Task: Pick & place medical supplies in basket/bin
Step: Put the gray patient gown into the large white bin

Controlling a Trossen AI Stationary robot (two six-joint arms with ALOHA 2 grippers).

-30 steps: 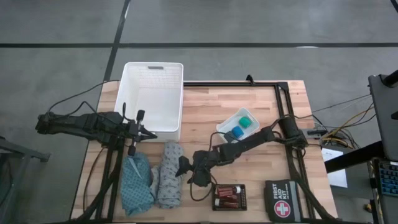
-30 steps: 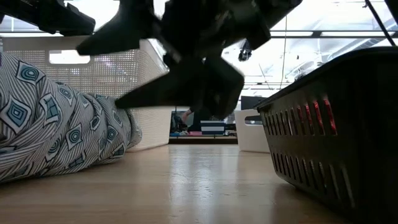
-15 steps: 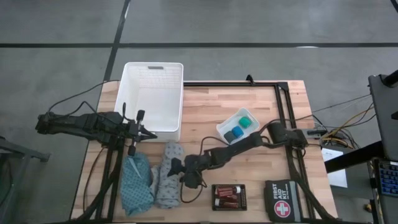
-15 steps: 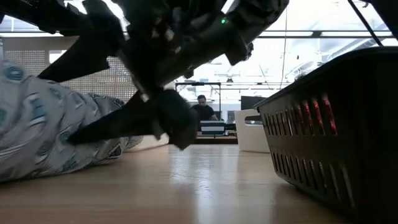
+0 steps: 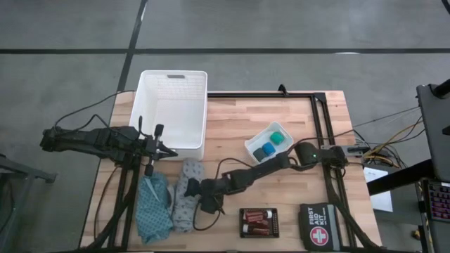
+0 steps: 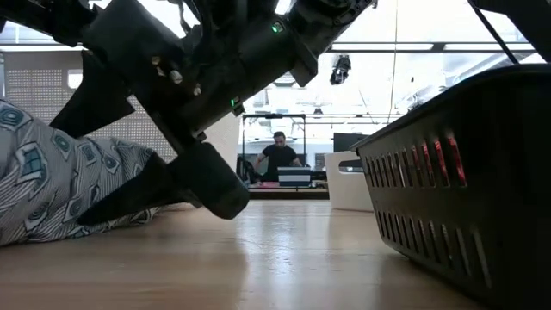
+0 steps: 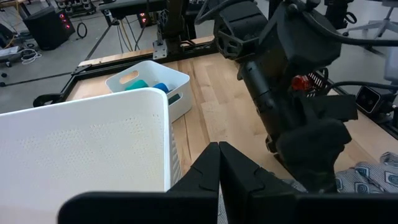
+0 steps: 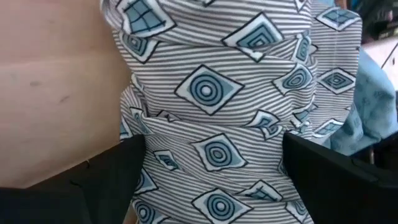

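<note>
Wooden table (image 5: 232, 119) holds the grey patterned cloth (image 5: 184, 199) beside the teal cloth (image 5: 153, 206); right gripper (image 5: 200, 197) straddles it, fingers wide (nothing gripped); left gripper (image 5: 169, 152) closed by the basket (image 5: 173, 77).

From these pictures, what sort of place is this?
Probably a robotics lab or workshop: a wooden table on bare concrete, cables beside it, and a person at a desk with monitors behind.

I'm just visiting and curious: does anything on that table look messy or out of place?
Nothing spilled or broken. The grey patterned cloth and teal cloth lie crumpled near the white basket, not in it.
</note>
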